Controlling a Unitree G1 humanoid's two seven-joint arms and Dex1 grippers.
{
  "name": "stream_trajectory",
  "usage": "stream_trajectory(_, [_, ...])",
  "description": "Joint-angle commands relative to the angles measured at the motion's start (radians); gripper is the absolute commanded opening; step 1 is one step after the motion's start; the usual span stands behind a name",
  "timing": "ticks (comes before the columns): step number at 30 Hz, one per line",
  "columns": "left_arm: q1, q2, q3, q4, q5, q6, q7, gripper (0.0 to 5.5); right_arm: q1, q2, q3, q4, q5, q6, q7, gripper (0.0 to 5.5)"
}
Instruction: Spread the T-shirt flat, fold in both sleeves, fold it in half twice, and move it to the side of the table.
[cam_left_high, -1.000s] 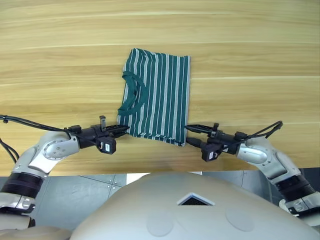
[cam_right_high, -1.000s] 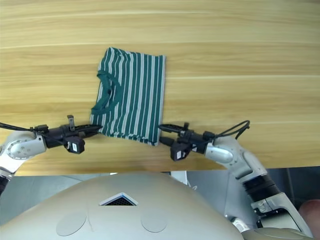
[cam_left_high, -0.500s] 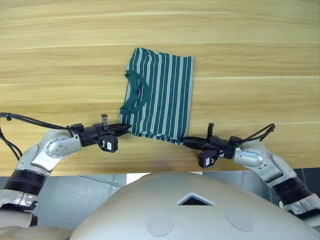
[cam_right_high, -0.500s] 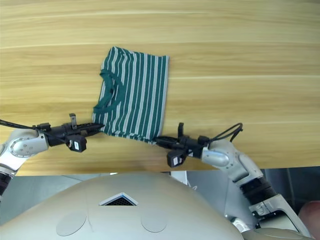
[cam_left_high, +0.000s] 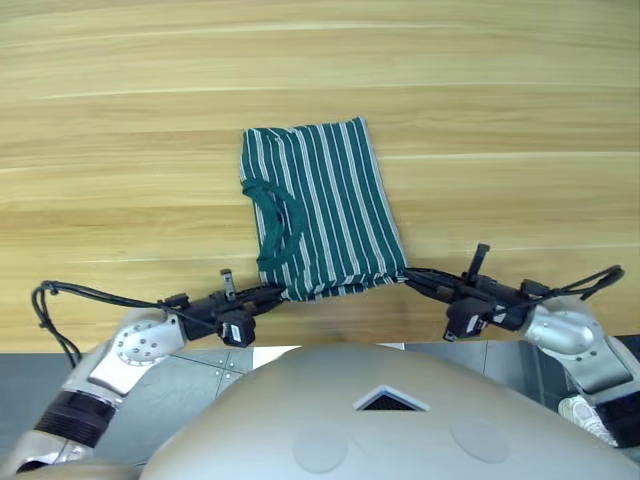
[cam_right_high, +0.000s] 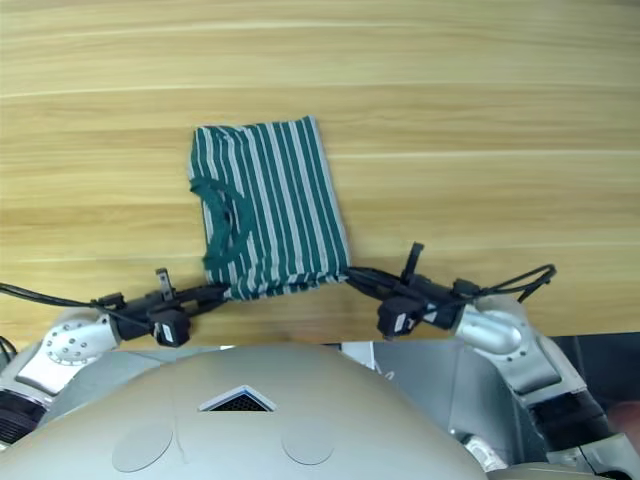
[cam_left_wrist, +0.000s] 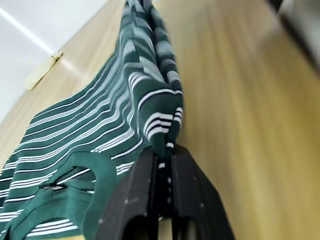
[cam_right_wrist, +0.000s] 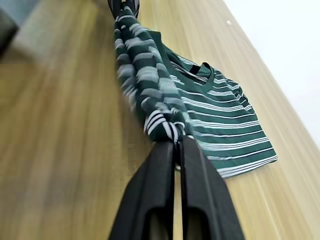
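Observation:
The T-shirt, green with white stripes, lies folded into a narrow rectangle on the wooden table, its collar on the left side. My left gripper is shut on the near left corner of the T-shirt, close to the table's front edge. My right gripper is shut on the near right corner of the T-shirt. The near hem is stretched between the two grippers and bunched at both pinch points.
The table's front edge runs nearer to me than both grippers. Bare wood lies to the left, to the right and beyond the shirt.
The left gripper has pulled the near hem toward the front edge and the right one swung right. The shirt has turned, its far end now lying more to the left.

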Motion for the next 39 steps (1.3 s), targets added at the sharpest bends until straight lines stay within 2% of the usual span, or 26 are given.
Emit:
stream_trajectory(1, [-0.034, -0.079, 0.059, -0.075, -0.095, 0.075, 0.066, 0.13, 0.002, -0.002, -0.032, -0.012, 0.014, 0.006, 0.013, 0.00])
stream_trajectory(5, [-0.064, -0.132, 0.127, -0.140, -0.169, 0.161, 0.106, 0.13, -0.056, 0.043, -0.032, -0.023, 0.024, 0.021, 0.011, 0.00])
stream_trajectory(10, [-0.095, -0.143, 0.192, -0.213, -0.239, 0.269, 0.099, 0.13, -0.189, 0.128, -0.027, -0.025, -0.010, 0.081, -0.005, 0.00])
stream_trajectory(15, [-0.188, -0.165, 0.206, -0.089, -0.163, 0.335, 0.105, 0.13, -0.419, 0.281, -0.007, 0.051, -0.041, 0.211, -0.048, 0.00])
stream_trajectory(23, [-0.452, -0.229, 0.171, 0.189, -0.061, 0.342, 0.112, 0.13, -0.661, 0.441, 0.010, 0.301, -0.137, 0.298, -0.139, 0.00])
stream_trajectory(30, [-0.594, -0.267, 0.159, 0.319, -0.036, 0.321, 0.113, 0.13, -0.782, 0.491, 0.030, 0.494, -0.202, 0.295, -0.192, 0.00])
stream_trajectory(39, [-0.701, -0.275, 0.160, 0.489, -0.029, 0.314, 0.104, 0.13, -0.816, 0.501, 0.063, 0.584, -0.249, 0.280, -0.207, 0.00])
